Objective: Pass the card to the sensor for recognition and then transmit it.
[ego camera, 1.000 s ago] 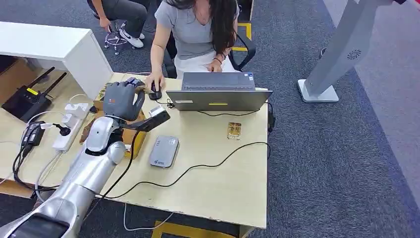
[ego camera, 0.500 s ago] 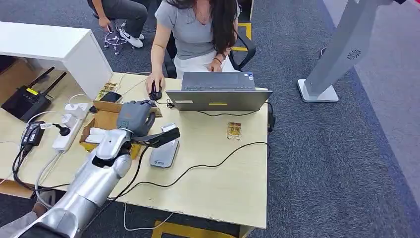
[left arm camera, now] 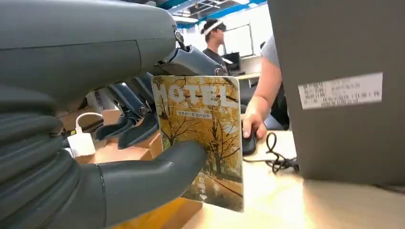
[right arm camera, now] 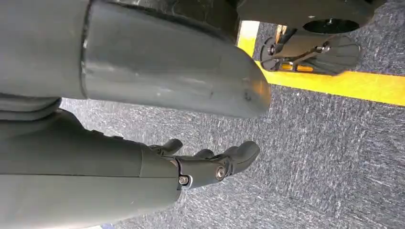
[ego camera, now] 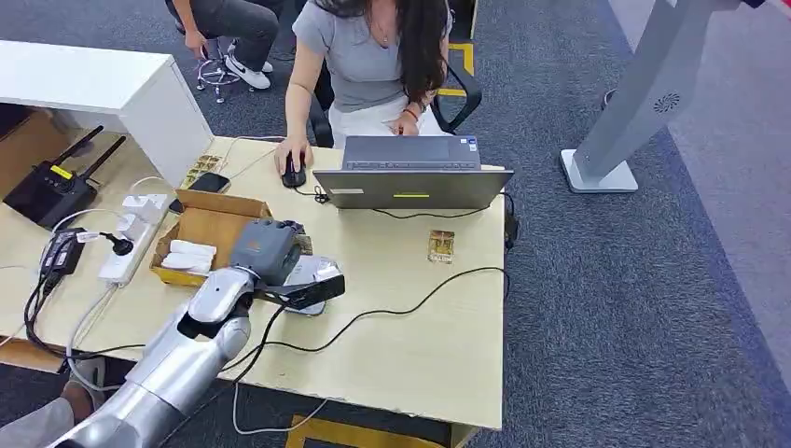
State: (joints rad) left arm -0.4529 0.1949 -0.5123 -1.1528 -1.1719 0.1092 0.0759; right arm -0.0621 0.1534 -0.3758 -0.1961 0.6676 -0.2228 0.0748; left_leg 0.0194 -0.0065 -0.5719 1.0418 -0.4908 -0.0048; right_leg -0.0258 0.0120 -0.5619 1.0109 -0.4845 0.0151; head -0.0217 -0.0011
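The left hand [ego camera: 269,250] hovers low over the light wooden desk [ego camera: 420,345], pinching a hotel key card [left arm camera: 203,138] between its thumb [left arm camera: 157,174] and darker fingers. In the left wrist view the card stands nearly upright, its face printed with yellow autumn trees and large pale letters across one end. The hand sits at the left edge of the grey card reader [ego camera: 312,276], part of which it hides; how close the card comes to the reader cannot be told.

Just left of the hand lies an open cardboard box [ego camera: 201,224] holding a white bundle. A white power strip [ego camera: 131,238] with a black plug lies farther left, and a black router with antennas [ego camera: 56,187] stands at the far left. A black cable [ego camera: 392,313] runs across the desk on the near side of the hand.

At the far edge stands a grey laptop [ego camera: 412,173], seen from behind, and a person in a grey top sits beyond it with a hand on a black mouse [ego camera: 293,173]. A second small card [ego camera: 440,246] lies flat to the right of the hand, near the laptop.

The right hand [right arm camera: 210,164] hangs over grey carpet [right arm camera: 334,167] beside a yellow floor line, its fingers loosely spread and holding nothing.
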